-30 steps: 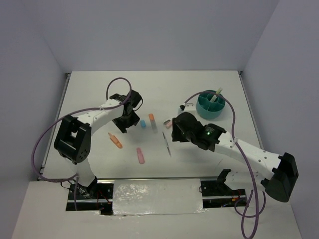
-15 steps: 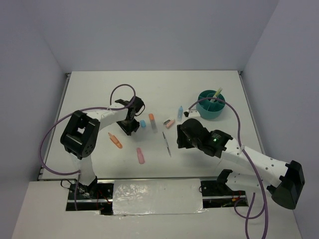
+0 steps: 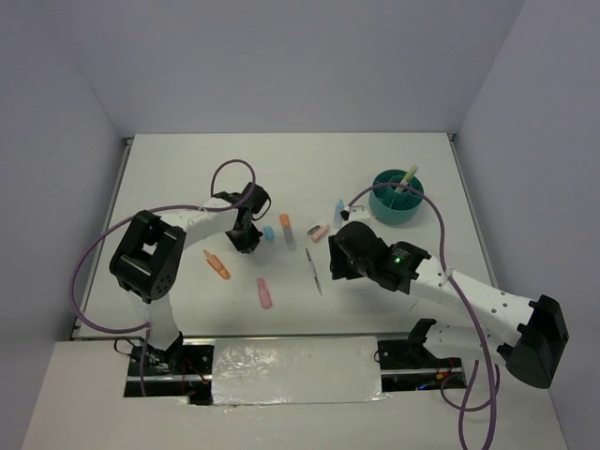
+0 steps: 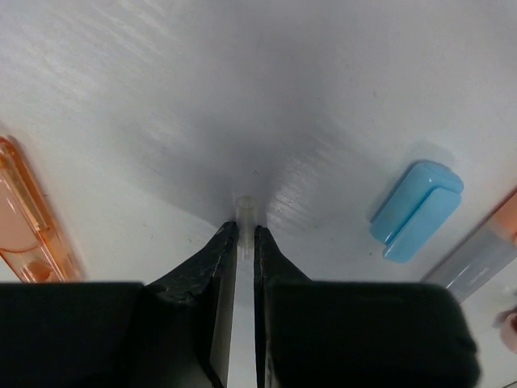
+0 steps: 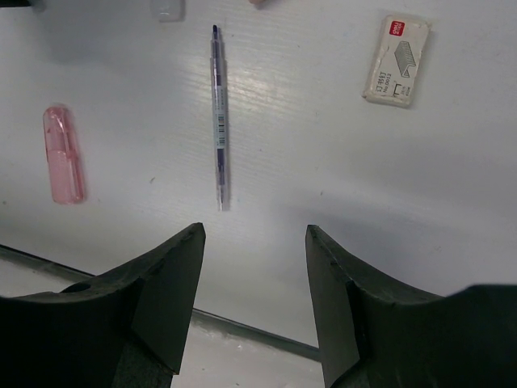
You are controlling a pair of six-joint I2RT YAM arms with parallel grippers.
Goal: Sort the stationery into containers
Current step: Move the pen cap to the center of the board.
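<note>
- We are working on a small clear piece [image 4: 245,208] of the stationery. It sits on the table [image 3: 375,159] left of centre, with a blue cap [image 4: 416,212] near it on the right and an orange highlighter [image 4: 24,214] near it on the left.
- We are seeing only its tip past the fingertips, so we cannot tell its full length or kind.
- The left gripper [image 4: 245,230] is pinching this piece. Its fingers are pressed almost together, one on each side, with only a thin gap between them.
- We are judging the grip to be shallow and close to the fingertips. We are therefore advising a full squeeze before lifting, then a straight rise so the piece does not twist out.
- We are keeping the lift clear of the blue cap to avoid knocking it.
- The teal organiser [image 3: 382,210] is standing well apart, at the far right, and already holds a yellow pen [image 3: 410,176]. The carry is crossing part of the table.
- The right gripper [image 5: 254,234] is hovering spread and empty over a thin clear pen [image 5: 217,113], a pink highlighter [image 5: 63,153] and a staple box [image 5: 395,61].
- We are routing the left arm's carry on the far side of the right arm to avoid contact.
</note>
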